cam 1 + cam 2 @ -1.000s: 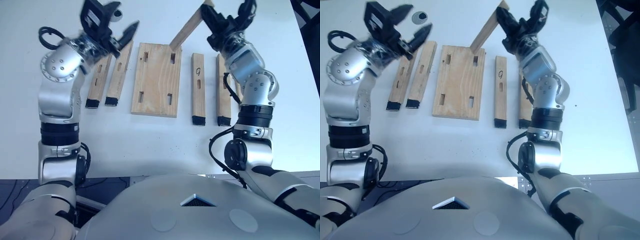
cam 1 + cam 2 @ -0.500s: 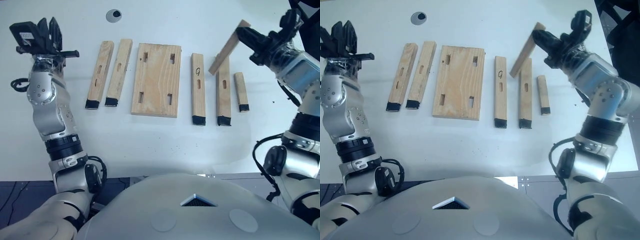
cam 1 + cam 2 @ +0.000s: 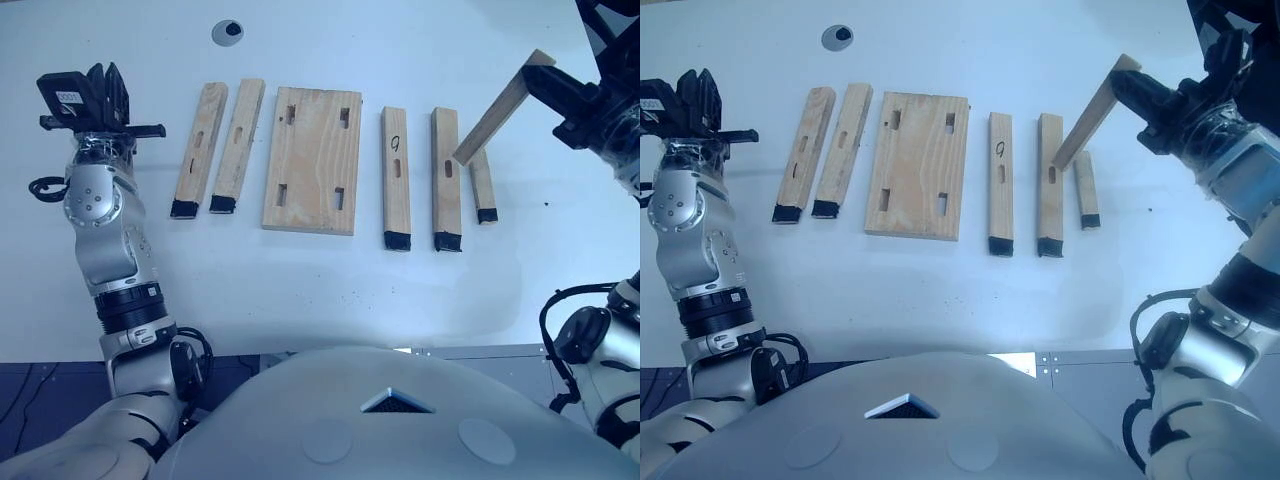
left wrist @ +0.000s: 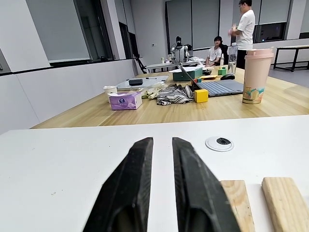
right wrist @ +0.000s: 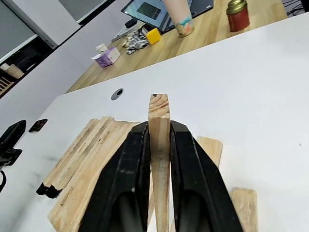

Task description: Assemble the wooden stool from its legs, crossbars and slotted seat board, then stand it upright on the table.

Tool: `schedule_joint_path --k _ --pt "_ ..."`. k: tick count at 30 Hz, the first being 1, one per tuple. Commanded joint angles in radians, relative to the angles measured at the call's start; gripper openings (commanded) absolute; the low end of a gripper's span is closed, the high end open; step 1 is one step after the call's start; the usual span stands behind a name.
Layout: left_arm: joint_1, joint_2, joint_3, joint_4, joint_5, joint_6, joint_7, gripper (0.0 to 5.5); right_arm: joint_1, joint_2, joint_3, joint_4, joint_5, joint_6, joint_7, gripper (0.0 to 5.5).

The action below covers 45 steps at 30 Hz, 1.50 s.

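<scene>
The slotted seat board (image 3: 313, 160) lies flat mid-table. Two long legs (image 3: 198, 148) (image 3: 238, 144) lie to its left, two more (image 3: 396, 177) (image 3: 446, 178) to its right, and a short crossbar (image 3: 483, 186) lies beyond those. My right gripper (image 3: 553, 92) is raised over the table's right side, shut on a wooden crossbar (image 5: 160, 145) that slants down towards the short crossbar. My left gripper (image 4: 160, 145) hovers left of the left legs, its fingers (image 4: 137, 164) close together with nothing between them.
A round grommet (image 3: 228, 32) sits in the white table (image 3: 300, 270) at the back left. The table's front edge runs just ahead of my torso. Bare tabletop lies in front of the parts and at the far right.
My right arm has swung right and away from the seat board, carrying the crossbar with it. My left arm pulled back to the left a second ago, its fingers closed, and has since barely moved.
</scene>
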Motion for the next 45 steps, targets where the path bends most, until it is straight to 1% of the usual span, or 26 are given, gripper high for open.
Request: schedule_joint_path --k 1,8,14,17,21,29,34,36,38,45 --pt "-0.012 0.014 -0.012 0.013 0.011 -0.012 -0.007 0.69 0.102 0.044 0.07 -0.03 -0.085 -0.086 -0.005 0.39" --pt "-0.01 0.008 -0.035 0.029 0.023 -0.025 -0.016 0.69 0.113 0.096 0.107 0.056 -0.141 -0.206 -0.013 0.39" --pt "-0.016 -0.003 -0.059 0.049 0.032 -0.043 -0.015 0.69 0.122 0.1 0.142 0.086 -0.188 -0.27 -0.021 0.39" --pt "-0.021 -0.013 -0.068 0.055 0.033 -0.055 -0.006 0.69 0.144 0.137 0.131 0.093 -0.206 -0.324 -0.052 0.39" --pt "-0.022 -0.024 -0.073 0.077 0.034 -0.069 0.003 0.69 0.207 0.201 0.15 0.083 -0.223 -0.402 -0.075 0.39" --pt "-0.028 -0.024 -0.066 0.088 0.03 -0.077 0.006 0.69 0.216 0.25 0.136 0.067 -0.209 -0.486 -0.085 0.39" --pt "-0.034 -0.029 -0.075 0.093 0.032 -0.079 0.007 0.69 0.22 0.279 0.147 0.053 -0.183 -0.484 -0.102 0.39" --pt "-0.033 -0.028 -0.077 0.093 0.031 -0.078 0.004 0.69 0.188 0.325 0.077 0.068 -0.078 -0.452 -0.155 0.39" --pt "-0.037 -0.026 -0.079 0.097 0.031 -0.075 0.001 0.69 0.172 0.338 0.051 0.072 -0.038 -0.441 -0.182 0.39" --pt "-0.03 -0.031 -0.086 0.088 0.032 -0.073 0.004 0.69 0.203 0.334 0.089 0.056 -0.088 -0.477 -0.18 0.39"
